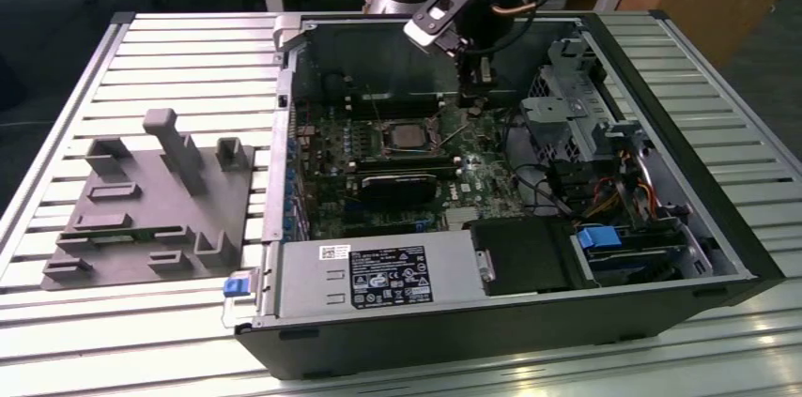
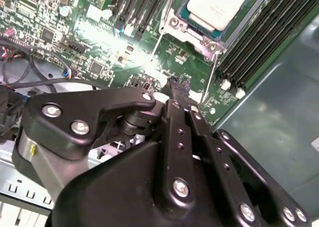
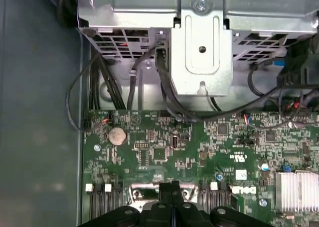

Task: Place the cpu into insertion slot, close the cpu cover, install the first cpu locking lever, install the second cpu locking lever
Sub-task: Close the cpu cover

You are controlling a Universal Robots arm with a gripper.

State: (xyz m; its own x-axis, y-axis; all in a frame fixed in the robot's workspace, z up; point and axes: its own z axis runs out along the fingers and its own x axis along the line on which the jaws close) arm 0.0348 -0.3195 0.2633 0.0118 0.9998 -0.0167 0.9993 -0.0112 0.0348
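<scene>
In the exterior view the fingers (image 1: 474, 99) are hanging over the green board inside the open computer case (image 1: 733, 228), which is sitting on the slatted tabletop (image 1: 188, 59). In both wrist views the fingers (image 2: 175, 90) (image 3: 166, 191) are pressing together tip to tip, with nothing showing between them. The cpu (image 1: 408, 136) is lying near them at about eight o'clock, apart from the tips, sitting in the insertion slot (image 1: 381, 139). In the second wrist view the cpu (image 2: 218, 5) is showing a pale silvery face, square and flat inside the slot's metal rim (image 2: 192, 34).
</scene>
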